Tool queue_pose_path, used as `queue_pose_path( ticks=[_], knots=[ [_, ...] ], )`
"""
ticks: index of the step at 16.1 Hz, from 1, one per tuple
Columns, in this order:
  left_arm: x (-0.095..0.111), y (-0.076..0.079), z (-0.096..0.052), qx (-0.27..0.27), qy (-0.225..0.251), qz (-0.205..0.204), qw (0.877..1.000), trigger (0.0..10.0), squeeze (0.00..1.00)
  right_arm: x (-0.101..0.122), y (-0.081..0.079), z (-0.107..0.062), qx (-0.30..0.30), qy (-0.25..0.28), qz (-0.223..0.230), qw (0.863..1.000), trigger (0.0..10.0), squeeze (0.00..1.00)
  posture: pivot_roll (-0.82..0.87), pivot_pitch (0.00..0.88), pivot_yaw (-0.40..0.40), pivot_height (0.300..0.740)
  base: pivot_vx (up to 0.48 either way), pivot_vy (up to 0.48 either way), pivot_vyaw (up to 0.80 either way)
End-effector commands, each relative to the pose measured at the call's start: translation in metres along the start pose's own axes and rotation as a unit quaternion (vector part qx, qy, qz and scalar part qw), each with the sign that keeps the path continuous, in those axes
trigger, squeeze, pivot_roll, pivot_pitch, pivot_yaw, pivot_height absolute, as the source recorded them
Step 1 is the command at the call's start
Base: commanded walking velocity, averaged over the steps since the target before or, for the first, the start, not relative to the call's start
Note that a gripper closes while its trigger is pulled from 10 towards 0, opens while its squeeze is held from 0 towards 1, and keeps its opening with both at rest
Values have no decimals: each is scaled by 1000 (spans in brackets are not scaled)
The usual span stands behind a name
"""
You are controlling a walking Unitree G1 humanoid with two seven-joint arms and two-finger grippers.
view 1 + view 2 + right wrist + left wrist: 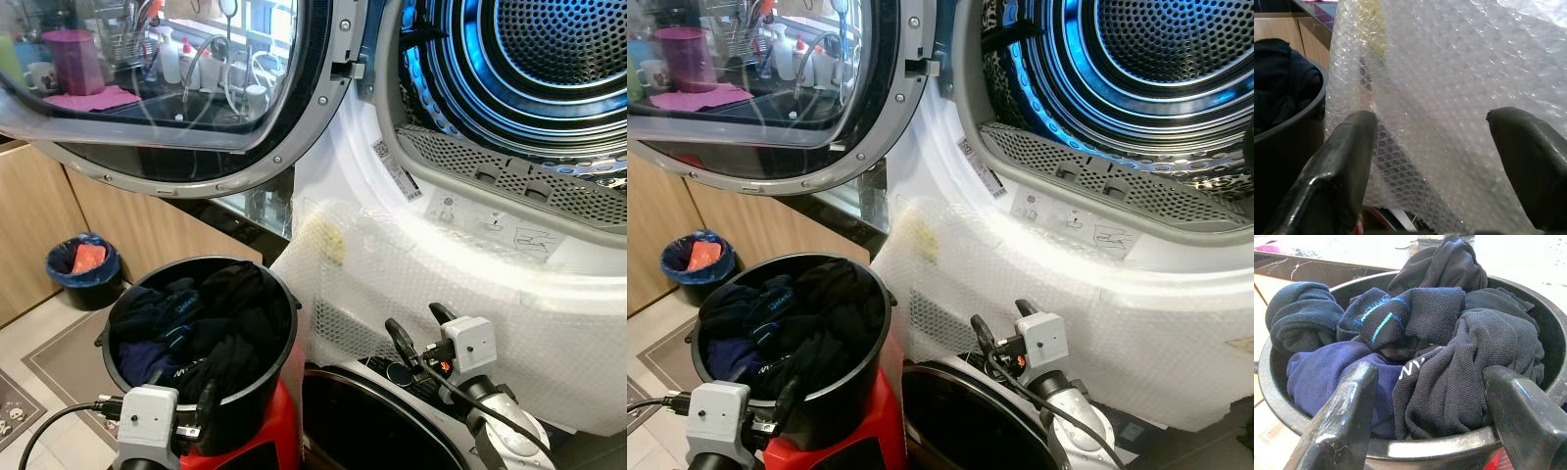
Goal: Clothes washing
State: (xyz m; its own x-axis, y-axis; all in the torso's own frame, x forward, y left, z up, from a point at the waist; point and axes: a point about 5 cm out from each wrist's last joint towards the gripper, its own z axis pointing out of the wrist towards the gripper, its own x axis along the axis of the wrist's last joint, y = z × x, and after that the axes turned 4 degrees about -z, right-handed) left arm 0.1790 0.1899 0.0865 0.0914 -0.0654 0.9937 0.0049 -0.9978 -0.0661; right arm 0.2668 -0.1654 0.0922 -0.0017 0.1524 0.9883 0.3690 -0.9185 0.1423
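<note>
A black bucket (286, 299) heaped with dark clothes (211, 328) stands on a red stand (279, 431) before the machine. In the left wrist view the pile holds a navy sock with blue stripes (1400, 313), a blue garment (1327, 377) and black mesh fabric (1464, 367). My left gripper (1430, 372) is open at the bucket's near rim, its fingers just above the clothes and holding nothing. My right gripper (414, 321) is open to the right of the bucket, pointing at the bubble wrap (1449, 73). The open drum (549, 59) is lit blue above.
The round door (196, 88) stands swung open to the left, above the bucket. Bubble wrap (421, 264) drapes the machine's front below the drum. A dark round opening (372, 431) lies low beside the red stand. A small blue-lined bin (83, 266) stands by wooden cabinets at left.
</note>
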Motion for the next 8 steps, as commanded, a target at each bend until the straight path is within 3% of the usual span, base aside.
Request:
queue_pose_path(
  ticks=[1,8],
  knots=[
    [-2,-6,-1,14,-9,-3,1000,10000,0,5,1,-4,14,14,-5,1000,10000,0,150,47,-107,740,0,0,0],
    [-2,-13,1,23,-11,-2,1000,10000,0,-17,17,-20,-15,-32,-25,999,10000,0,152,43,-107,740,0,0,0]
  ],
)
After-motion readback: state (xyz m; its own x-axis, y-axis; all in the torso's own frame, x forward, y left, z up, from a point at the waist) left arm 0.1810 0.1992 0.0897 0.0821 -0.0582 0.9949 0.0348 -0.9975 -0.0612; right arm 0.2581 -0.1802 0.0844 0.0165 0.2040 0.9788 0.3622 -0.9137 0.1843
